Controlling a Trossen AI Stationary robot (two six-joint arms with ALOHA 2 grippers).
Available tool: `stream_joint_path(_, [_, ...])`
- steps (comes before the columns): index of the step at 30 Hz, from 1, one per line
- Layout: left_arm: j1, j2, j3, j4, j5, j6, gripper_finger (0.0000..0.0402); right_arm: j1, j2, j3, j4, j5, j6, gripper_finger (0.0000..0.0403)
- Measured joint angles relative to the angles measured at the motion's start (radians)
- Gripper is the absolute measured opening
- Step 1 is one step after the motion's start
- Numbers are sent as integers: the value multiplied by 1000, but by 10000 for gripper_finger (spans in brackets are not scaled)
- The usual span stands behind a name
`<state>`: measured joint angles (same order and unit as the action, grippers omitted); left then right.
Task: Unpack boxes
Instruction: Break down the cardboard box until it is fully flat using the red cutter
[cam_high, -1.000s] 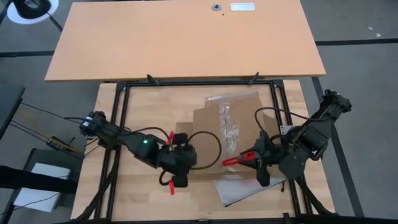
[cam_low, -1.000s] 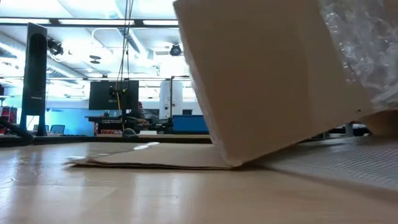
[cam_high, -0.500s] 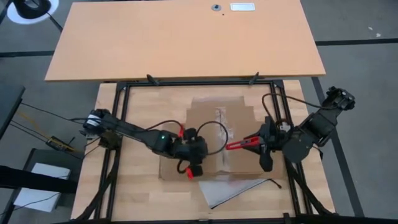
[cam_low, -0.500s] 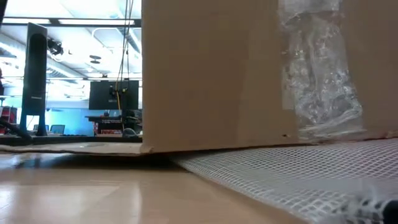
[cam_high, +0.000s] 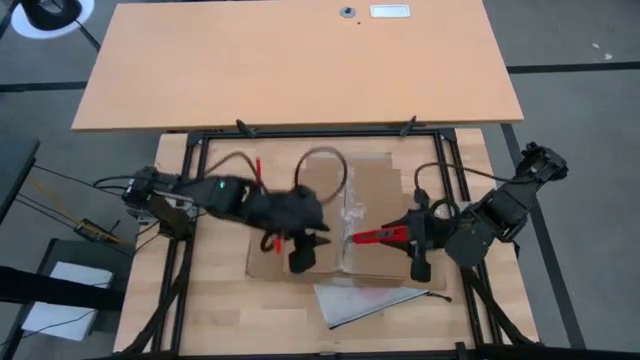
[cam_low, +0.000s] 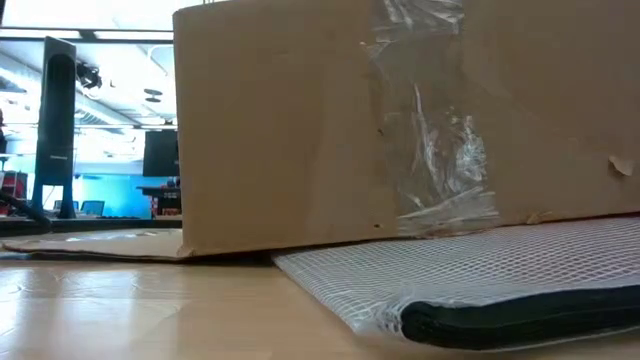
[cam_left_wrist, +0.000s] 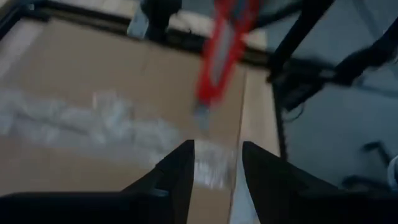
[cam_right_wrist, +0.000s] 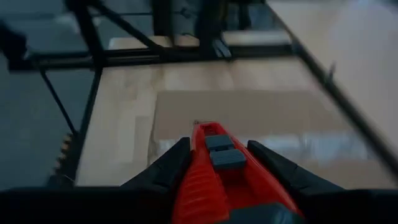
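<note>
The brown carton (cam_high: 335, 215) lies flat on the wooden table, a crinkled clear tape strip (cam_high: 350, 212) running down its top; the low view shows its near wall (cam_low: 300, 130). My left gripper (cam_high: 312, 245) hovers open over the carton's top near the tape (cam_left_wrist: 124, 121), with nothing between its fingers. From the table's right side, my right gripper (cam_high: 412, 238) is shut on a red box cutter (cam_high: 378, 236), whose tip points at the tape. My right gripper pinches the box cutter's red handle (cam_right_wrist: 214, 165) between its two fingers, which lie along it. It comes from the table's right, slanting a little down. The cutter's blade end (cam_right_wrist: 196, 126) sticks out ahead over the carton's top; whether it touches the carton, I cannot tell.
A clear mesh zip bag (cam_high: 365, 300) lies flat on the table just in front of the carton, its dark zipper edge (cam_low: 520, 320) toward the near side. A black frame (cam_high: 320, 132) borders the table. A second, larger tabletop (cam_high: 300, 60) stands behind.
The carton, which stood tilted on one edge, has tipped down flat onto the table and then slid toward the table's left. The mesh bag has slid left too. My left gripper has risen above the carton's top and turned.
</note>
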<state>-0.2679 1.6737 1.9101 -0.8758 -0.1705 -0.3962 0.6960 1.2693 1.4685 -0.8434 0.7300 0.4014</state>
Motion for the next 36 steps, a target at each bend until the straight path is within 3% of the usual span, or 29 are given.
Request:
stream_joint_path(4, [75, 0, 62, 25, 98, -3, 147, 0, 41, 0, 165, 0, -344, 139])
stream_joint_path(8, [134, 10, 53, 57, 288, -8, 147, -10, 85, 0, 315, 9, -667, 139])
stream_joint_path(12, [145, 19, 16, 138, 488, -9, 147, -28, 115, -1, 405, 22, -817, 140])
stream_joint_path(16, [144, 19, -3, 151, 513, -3, 147, -39, 120, 0, 445, 19, -882, 139])
stream_joint_path(22, [150, 25, -19, 178, 543, 15, 139, -53, 120, 0, 455, 11, -893, 145])
stream_joint_path(24, [150, 25, -18, 179, 537, 37, 118, -54, 120, 0, 459, 11, -886, 156])
stream_joint_path(27, [150, 25, -18, 176, 532, 86, 54, -57, 120, 0, 467, 16, -875, 174])
stream_joint_path(29, [147, 21, -2, 166, 508, 105, 42, -56, 119, -1, 506, 42, -842, 184])
stream_joint_path(33, [136, 20, 84, 105, 398, 126, 42, -40, 102, -1, 598, 166, -626, 205])
stream_joint_path(36, [118, 20, 162, 39, 275, 155, 42, -41, 59, -1, 622, 169, -322, 219])
